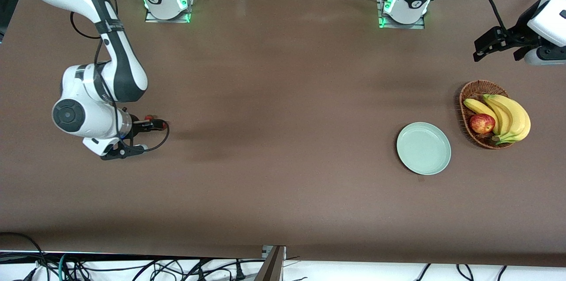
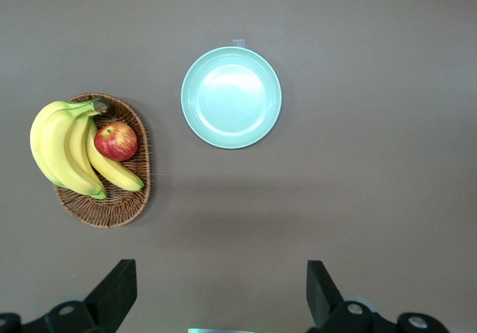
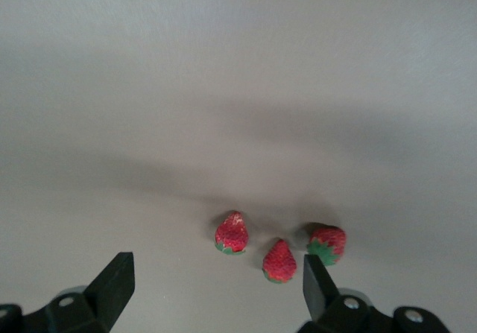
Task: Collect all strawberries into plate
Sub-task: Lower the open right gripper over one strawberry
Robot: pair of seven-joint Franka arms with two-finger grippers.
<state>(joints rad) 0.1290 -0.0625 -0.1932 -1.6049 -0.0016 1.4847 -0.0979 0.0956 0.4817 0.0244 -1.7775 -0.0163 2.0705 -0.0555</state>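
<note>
1. Right gripper (image 3: pixel 212 284) spread wide, empty, over three small red strawberries (image 3: pixel 280 261) at the right arm's table end;
2. Left gripper (image 2: pixel 222 292) wide, empty, above bare table near round mint-green plate (image 2: pixel 231 97); plate beside brown wicker basket (image 2: pixel 112 203).

Front cam high overhead, wrist cams look down, plate (image 1: pixel 423 148) shared

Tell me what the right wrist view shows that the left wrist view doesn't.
Only the right wrist view shows the three strawberries, lying close together on the table under the open right gripper.

Only the left wrist view shows the empty plate and, beside it, the basket holding the bananas and the apple, all below the open left gripper.

Both show the bare brown table and two open gripper fingers, holding nothing.
</note>
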